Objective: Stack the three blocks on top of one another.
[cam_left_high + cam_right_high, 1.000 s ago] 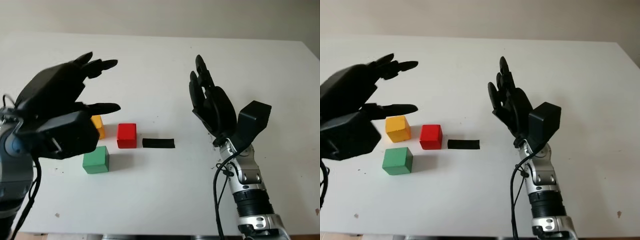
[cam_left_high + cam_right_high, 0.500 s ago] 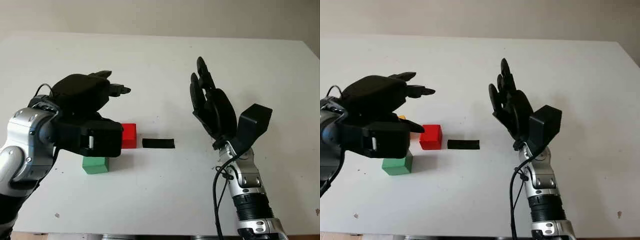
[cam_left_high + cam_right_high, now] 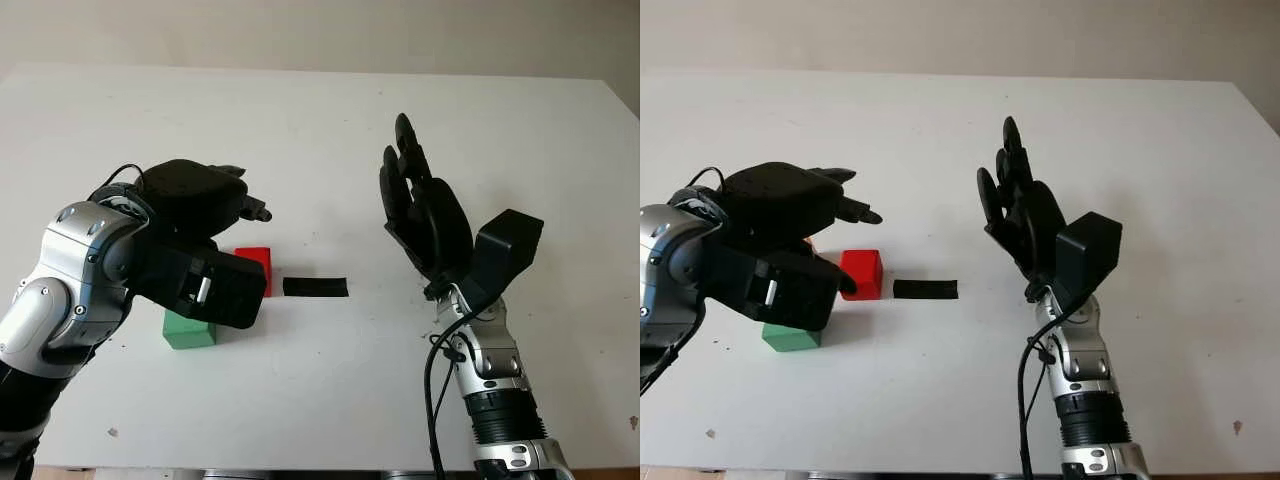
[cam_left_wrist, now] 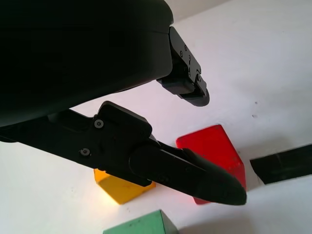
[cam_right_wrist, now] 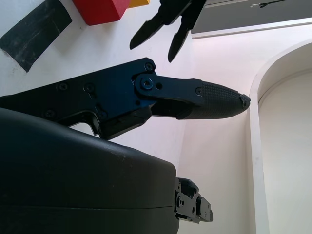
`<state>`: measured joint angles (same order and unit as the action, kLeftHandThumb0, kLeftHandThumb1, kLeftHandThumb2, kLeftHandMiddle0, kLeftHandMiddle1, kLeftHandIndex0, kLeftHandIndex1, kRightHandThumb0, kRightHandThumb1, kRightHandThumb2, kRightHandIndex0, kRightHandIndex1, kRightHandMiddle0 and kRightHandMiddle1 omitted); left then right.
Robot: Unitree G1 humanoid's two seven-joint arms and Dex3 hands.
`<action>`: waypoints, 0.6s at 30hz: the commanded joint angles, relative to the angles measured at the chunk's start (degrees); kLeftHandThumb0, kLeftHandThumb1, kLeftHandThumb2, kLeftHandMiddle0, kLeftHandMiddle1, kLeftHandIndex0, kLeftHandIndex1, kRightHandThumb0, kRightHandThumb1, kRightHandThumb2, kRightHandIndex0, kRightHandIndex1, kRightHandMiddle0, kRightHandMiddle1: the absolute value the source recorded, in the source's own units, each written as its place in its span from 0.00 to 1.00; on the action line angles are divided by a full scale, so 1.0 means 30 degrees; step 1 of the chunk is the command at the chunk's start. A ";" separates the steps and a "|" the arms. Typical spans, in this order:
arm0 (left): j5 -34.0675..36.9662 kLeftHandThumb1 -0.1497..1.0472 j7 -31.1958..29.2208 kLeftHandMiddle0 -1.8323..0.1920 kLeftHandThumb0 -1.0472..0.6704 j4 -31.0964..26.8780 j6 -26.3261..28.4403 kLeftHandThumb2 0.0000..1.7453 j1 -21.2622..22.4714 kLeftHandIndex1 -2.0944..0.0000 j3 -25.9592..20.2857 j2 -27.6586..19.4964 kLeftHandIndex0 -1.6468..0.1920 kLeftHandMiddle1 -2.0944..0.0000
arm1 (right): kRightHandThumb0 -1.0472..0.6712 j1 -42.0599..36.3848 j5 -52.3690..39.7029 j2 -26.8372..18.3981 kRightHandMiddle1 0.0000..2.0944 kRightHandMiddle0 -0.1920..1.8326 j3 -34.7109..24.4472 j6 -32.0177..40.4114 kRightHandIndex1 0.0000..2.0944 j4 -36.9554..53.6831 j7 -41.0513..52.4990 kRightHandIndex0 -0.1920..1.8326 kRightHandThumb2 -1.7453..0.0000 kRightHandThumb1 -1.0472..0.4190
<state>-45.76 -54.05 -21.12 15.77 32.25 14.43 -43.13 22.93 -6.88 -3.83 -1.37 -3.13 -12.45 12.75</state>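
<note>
White and bare of clutter, the table (image 3: 330, 110) is carrying three blocks bunched together toward the robot's left side, none stacked yet. The left hand (image 3: 205, 215) is hovering over that cluster with its fingers uncurled and holding nothing; in the left wrist view its thumb and fingers are bracketing the space above the blocks without touching any of them. The right hand (image 3: 420, 215) is standing raised above the table well to the right, open and idle. The green block (image 3: 188, 331) is sitting nearest the robot, the red block (image 3: 256, 262) is lying just beyond and to its right, and the yellow block (image 4: 119, 187) is peeking out under the left hand beside the red one. A black tape strip (image 3: 315, 287) is lying flat just right of the red block. Because the blocks are crowding each other, the descending fingers are likely to nudge a neighbour while closing on one, and the hand is hiding its target from the head cameras.
</note>
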 commanded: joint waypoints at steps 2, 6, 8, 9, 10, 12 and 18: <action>0.0169 1.00 -0.0467 0.88 0.02 -0.0758 0.0283 0.04 -0.0348 0.94 -0.0158 0.0060 0.66 0.97 | 0.17 0.0170 0.0052 0.0032 0.00 0.00 0.0027 -0.0275 0.00 0.0044 -0.0033 0.00 0.69 0.00; -0.0531 1.00 -0.0394 0.89 0.03 -0.1570 0.0412 0.04 -0.0857 0.95 -0.0023 -0.0047 0.67 0.98 | 0.17 0.0064 -0.0033 0.0070 0.00 0.00 0.0041 -0.0059 0.00 0.0230 -0.0049 0.00 0.69 0.00; -0.1657 1.00 -0.0025 0.88 0.03 -0.1852 0.0315 0.05 -0.1211 0.94 0.0267 0.0017 0.66 0.97 | 0.17 0.0036 -0.0054 0.0079 0.00 0.00 0.0037 -0.0061 0.00 0.0248 -0.0054 0.00 0.69 0.00; -0.2226 1.00 0.0057 0.89 0.04 -0.1947 0.0317 0.06 -0.1350 0.94 0.0404 0.0111 0.66 0.98 | 0.17 0.0021 -0.0073 0.0084 0.00 0.00 0.0032 -0.0075 0.00 0.0248 -0.0044 0.00 0.69 0.00; -0.2781 1.00 0.0136 0.89 0.05 -0.2019 0.0400 0.06 -0.1511 0.94 0.0520 0.0291 0.66 0.98 | 0.17 0.0008 -0.0063 0.0075 0.00 0.00 0.0034 -0.0076 0.00 0.0240 -0.0050 0.00 0.69 0.00; -0.3959 1.00 0.0457 0.88 0.07 -0.2068 0.0598 0.06 -0.1950 0.93 0.0723 0.0797 0.63 0.97 | 0.17 -0.0014 -0.0147 0.0073 0.00 0.00 0.0012 0.0070 0.00 0.0284 -0.0015 0.00 0.70 0.00; -0.6446 1.00 0.2862 0.84 0.12 -0.1458 0.0187 0.04 -0.3128 0.57 0.0903 0.2005 0.77 0.97 | 0.17 -0.0099 -0.0349 0.0085 0.00 0.00 -0.0042 0.0171 0.00 0.0329 0.0108 0.00 0.70 0.00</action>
<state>-64.10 -46.43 -25.67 16.68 23.80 16.97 -37.65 22.91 -7.51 -3.58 -1.30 -2.81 -12.45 12.95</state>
